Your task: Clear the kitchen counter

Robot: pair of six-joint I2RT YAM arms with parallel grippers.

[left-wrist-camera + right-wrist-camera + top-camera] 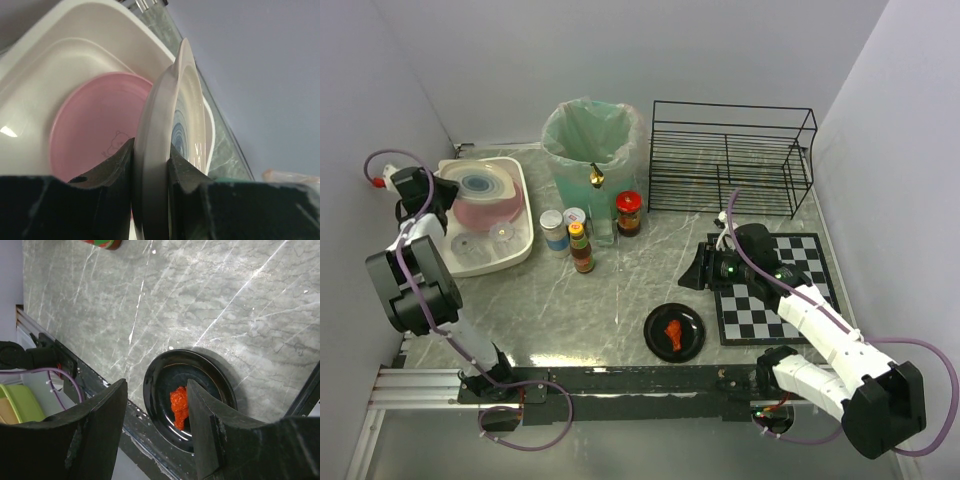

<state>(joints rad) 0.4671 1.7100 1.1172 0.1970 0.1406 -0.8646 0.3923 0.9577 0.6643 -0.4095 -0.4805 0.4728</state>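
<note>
Over on the far left, the left gripper [151, 155] is pinched down narrow on the rim of a white plate with blue rings [187, 115], a finger on each face of it. That plate sits over the white tub [60, 55], with a pink plate [95, 125] lying in the tub beneath it; whether the two plates touch, I can't tell. Across the way, the right gripper [157, 387] hangs above the kitchen counter [620, 270] with its jaws well apart and nothing between them. Just beyond its fingers lies a black plate [210, 380] carrying a piece of red-orange food [179, 402]. The counter itself, grey marble with white veins, spreads from the metal rail at the arms' bases right back to the wall, and it's carrying plenty. The black plate is near the front edge, and a checkered mat [810, 255] lies just to its right under the right arm. A red-lidded jar [629, 213], a small sauce bottle [581, 247] and a blue-labelled jar [553, 231] cluster mid-counter. Behind them stands a bin lined with a green bag [588, 140], and a black wire rack [730, 160] is at the back right.
</note>
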